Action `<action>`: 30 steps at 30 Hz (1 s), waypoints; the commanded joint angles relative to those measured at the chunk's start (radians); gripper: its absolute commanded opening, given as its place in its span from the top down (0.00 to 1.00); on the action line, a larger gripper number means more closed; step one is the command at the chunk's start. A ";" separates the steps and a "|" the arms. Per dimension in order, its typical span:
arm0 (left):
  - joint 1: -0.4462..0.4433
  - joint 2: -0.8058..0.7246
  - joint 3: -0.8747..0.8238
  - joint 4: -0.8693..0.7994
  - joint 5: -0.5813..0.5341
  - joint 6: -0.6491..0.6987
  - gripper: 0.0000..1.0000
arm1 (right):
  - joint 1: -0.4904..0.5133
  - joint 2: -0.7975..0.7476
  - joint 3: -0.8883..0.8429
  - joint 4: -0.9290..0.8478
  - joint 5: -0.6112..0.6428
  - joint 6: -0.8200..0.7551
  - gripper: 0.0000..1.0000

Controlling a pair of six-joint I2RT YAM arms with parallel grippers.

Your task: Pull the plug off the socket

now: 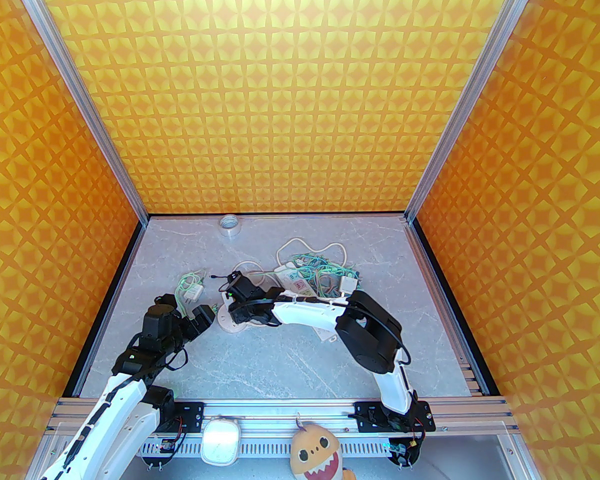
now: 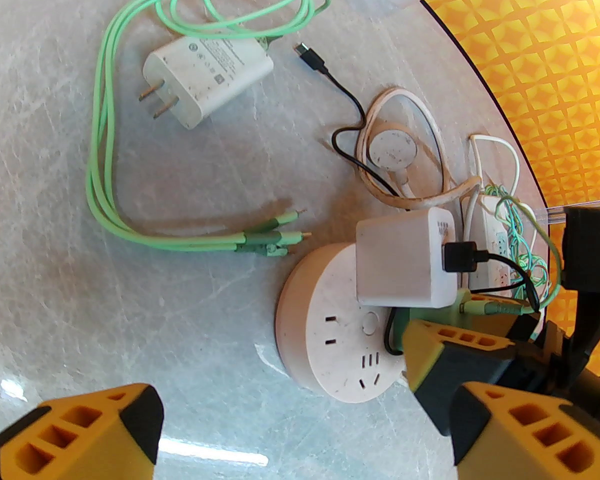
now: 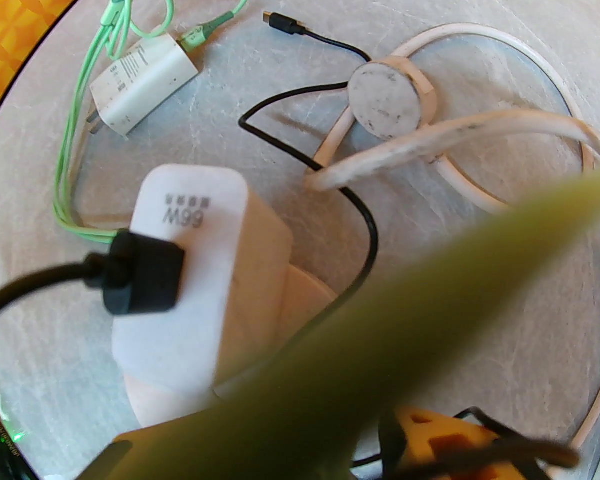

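- The plug (image 2: 405,260), a white charger block, stands in the round socket (image 2: 330,338) at lower centre of the left wrist view, with a black cable (image 2: 460,258) attached.
- The right gripper (image 2: 450,323) is just beside the plug; whether it grips anything I cannot tell.
- The left gripper (image 2: 300,418) is wide open and empty.
- Risk: nothing pins the socket, so it may lift with the plug, or the jaws may pinch the cable instead.
- Count: three white chargers, one plugged in, one loose charger (image 2: 205,80) at upper left and one by the power strip; one socket; one power strip (image 1: 295,282); one tape roll (image 1: 228,224).

Matt white plastic socket (image 2: 330,348), scuffed white plastic plug (image 2: 405,258), glossy marbled table (image 2: 130,318)
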 commanded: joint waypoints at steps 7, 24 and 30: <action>-0.006 0.016 -0.038 0.063 0.050 -0.049 0.06 | 0.018 0.007 0.011 -0.022 0.078 -0.046 0.68; -0.037 0.120 -0.061 0.221 0.129 -0.084 0.29 | 0.024 -0.070 -0.053 -0.013 0.076 -0.045 0.74; -0.096 0.229 -0.066 0.353 0.135 -0.101 0.39 | 0.025 -0.083 -0.062 -0.009 0.057 -0.030 0.74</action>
